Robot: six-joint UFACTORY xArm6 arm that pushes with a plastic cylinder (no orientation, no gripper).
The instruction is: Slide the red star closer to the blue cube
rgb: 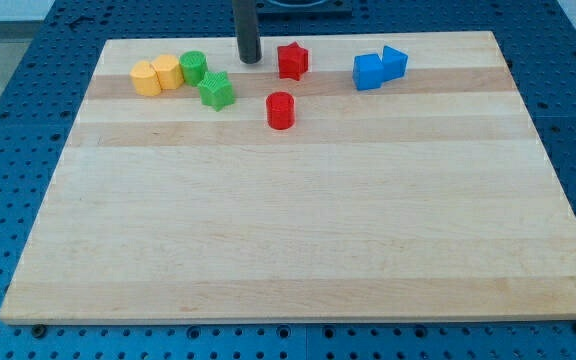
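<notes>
Red star (292, 60) sits well apart from blue cube (368, 72) at its 3 o'clock. My tip (249, 59), no hand fitted, stands at 9 o'clock; push not yet done.

Two yellow blocks (156, 75) sit touching at the view's top left of the wooden surface (298, 230), with a green cylinder (193, 67) just to their right and a green star (216, 90) just below it. A red cylinder (281, 110) stands apart toward the middle. A second blue block (394, 62) sits at the top right.
</notes>
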